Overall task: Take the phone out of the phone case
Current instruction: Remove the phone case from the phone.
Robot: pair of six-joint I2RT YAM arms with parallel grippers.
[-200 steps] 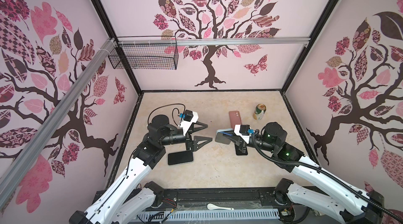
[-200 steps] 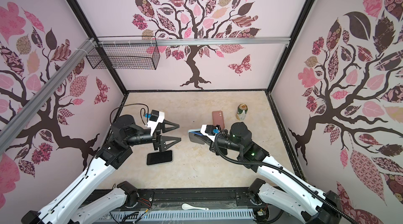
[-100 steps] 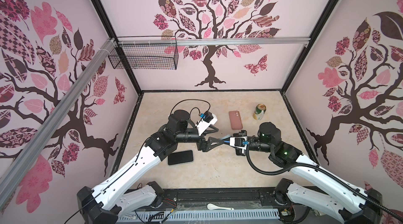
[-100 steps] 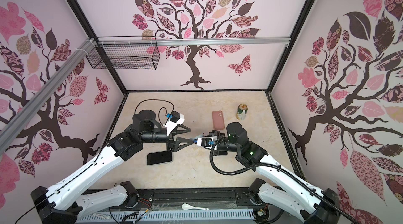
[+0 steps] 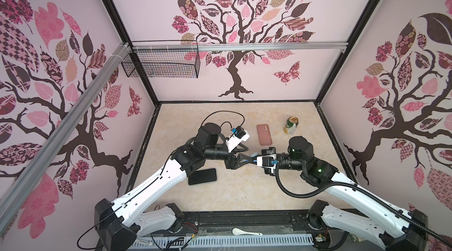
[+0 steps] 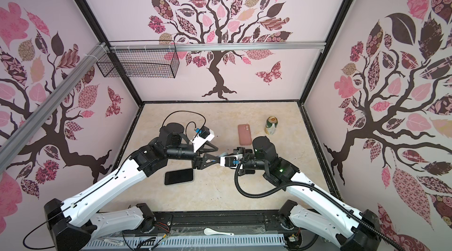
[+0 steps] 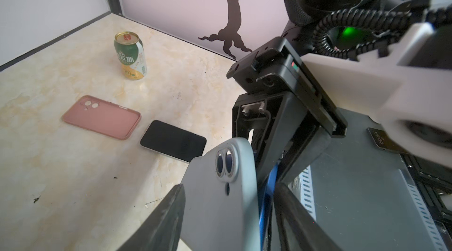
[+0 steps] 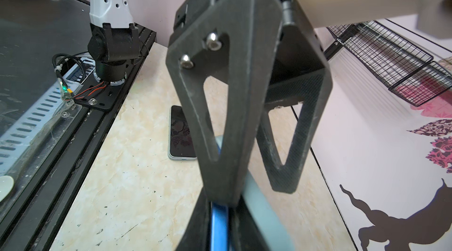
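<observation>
Beige tabletop point(image 5: 244, 188): R gripper point(image 8: 220, 213) pinches cased phone point(image 7: 217, 208), L gripper point(image 7: 231, 186) part-open, straddling it.

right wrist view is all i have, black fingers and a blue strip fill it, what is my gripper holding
observer: The right gripper is shut on a phone in a grey case. The left wrist view shows the case's back with its camera cutout.
operator: whose fingers are blocking me
observer: They belong to the left gripper. In both top views it meets yours tip to tip, its jaws either side of the case.
operator: anything else lying around that i miss
observer: A second bare phone, not the one you see, lies next to a pink case.
</observation>
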